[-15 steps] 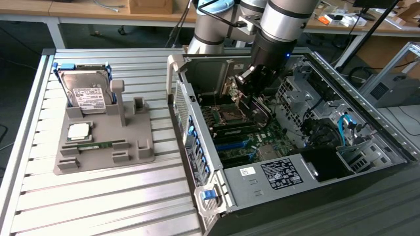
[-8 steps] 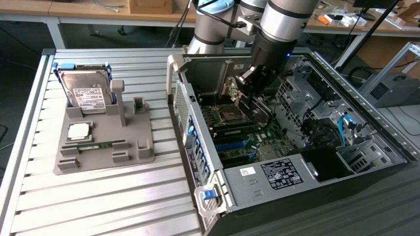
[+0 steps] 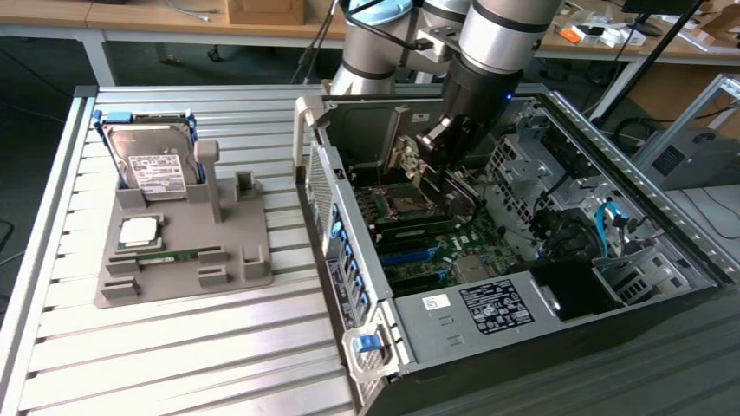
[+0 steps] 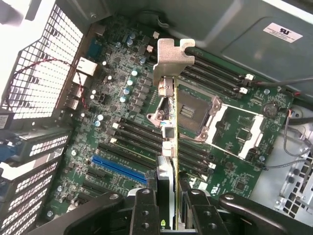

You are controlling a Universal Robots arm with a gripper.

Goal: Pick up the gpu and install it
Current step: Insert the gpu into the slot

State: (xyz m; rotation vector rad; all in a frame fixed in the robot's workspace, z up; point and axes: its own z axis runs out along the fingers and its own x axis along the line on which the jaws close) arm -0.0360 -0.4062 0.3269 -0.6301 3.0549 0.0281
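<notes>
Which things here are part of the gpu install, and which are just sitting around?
In the job: gpu, clamped in the gripper; motherboard; open computer case.
Lying about: hard drive, RAM stick and square silver chip, all on the grey holder.

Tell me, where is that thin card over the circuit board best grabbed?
By its upper edge, from above, pinching the two flat faces, as the gripper does now. The card is thin and stands on edge, so its lower edge is free to plug in.
</notes>
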